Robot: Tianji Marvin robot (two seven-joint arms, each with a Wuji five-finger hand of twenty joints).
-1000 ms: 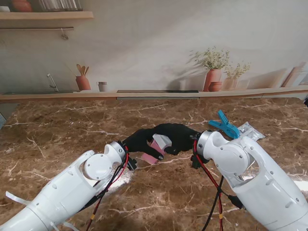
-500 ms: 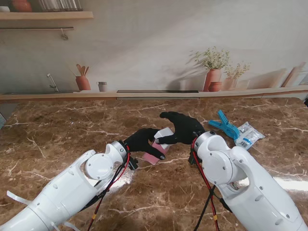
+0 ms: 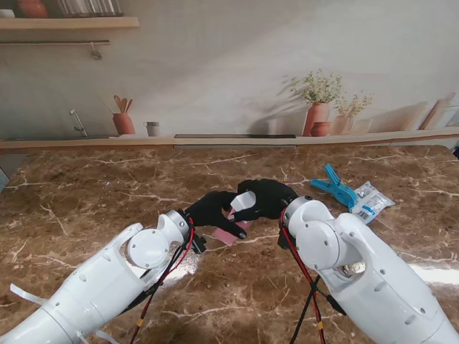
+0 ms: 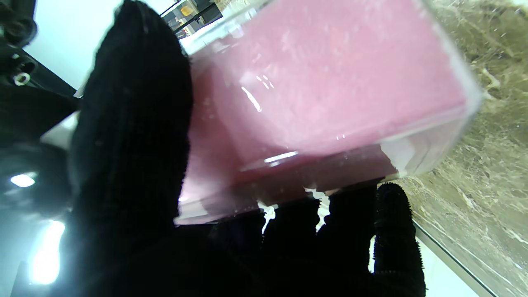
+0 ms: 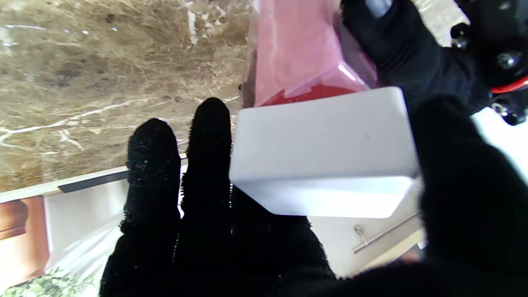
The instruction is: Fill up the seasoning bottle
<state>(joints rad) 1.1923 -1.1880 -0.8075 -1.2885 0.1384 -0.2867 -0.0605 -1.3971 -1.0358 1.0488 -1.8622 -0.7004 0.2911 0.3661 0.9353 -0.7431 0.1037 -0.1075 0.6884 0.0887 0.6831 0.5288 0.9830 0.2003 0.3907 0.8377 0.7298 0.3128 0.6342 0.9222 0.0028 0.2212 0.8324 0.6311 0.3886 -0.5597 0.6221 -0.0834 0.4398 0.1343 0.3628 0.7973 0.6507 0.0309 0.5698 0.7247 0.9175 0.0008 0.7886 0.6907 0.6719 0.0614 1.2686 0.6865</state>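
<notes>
1. Left hand (image 3: 213, 208), black-gloved, is clamped on the seasoning bottle (image 3: 231, 231) at mid-bench, just ahead of the left wrist. The stand view shows only a pink corner of the bottle poking out nearer to me than the fingers.
2. Left wrist view fills in the rest: the seasoning bottle (image 4: 321, 95) is a clear square-sided container packed with pink powder, thumb (image 4: 132, 123) pressed along one face, fingertips (image 4: 392, 214) wrapped under the opposite edge. Whether the bottle rests on the bench or is lifted, cannot tell.
3. Right hand (image 3: 267, 198) is closed on a white cap (image 3: 244, 201), meeting the left hand over the bottle. From the stand the cap is a small white patch between the two gloves.
4. Right wrist view shows the white cap (image 5: 326, 152) as a rectangular block, pinched between the thumb (image 5: 462, 173) and the fingers (image 5: 206, 156). The pink bottle (image 5: 297, 49) sits just beyond the cap, with a red band at the end facing the cap. Cap and bottle look close but whether seated or apart, cannot tell.
5. The stand view shows the surroundings: brown marble bench (image 3: 107, 193); a blue clip (image 3: 333, 186) to the right of the hands, well apart from them; a clear packet (image 3: 371, 201) just beside the clip, farther right.
6. Backdrop at the far edge of the bench: printed wall with terracotta plant pots (image 3: 318, 115) and a utensil jar (image 3: 123, 122).
</notes>
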